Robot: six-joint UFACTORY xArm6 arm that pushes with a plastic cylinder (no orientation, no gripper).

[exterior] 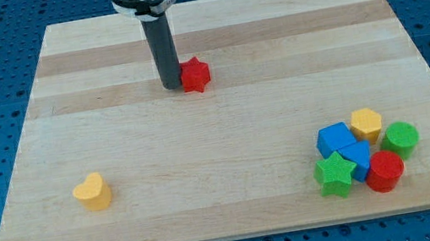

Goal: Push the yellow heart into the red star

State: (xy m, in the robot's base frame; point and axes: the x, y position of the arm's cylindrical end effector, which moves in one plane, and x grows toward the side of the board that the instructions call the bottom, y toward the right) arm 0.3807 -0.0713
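Observation:
The yellow heart [92, 192] lies near the view's bottom left of the wooden board [211, 35]. The red star [194, 75] sits in the upper middle of the board, far up and to the right of the heart. My tip [171, 86] rests on the board just left of the red star, touching or nearly touching its left side. The heart is well apart from my tip.
A cluster of blocks sits at the view's bottom right: two blue blocks [336, 138], a yellow hexagon [366, 125], a green star [335, 174], a red cylinder [386, 170] and a green round block [401, 139]. Blue pegboard surrounds the board.

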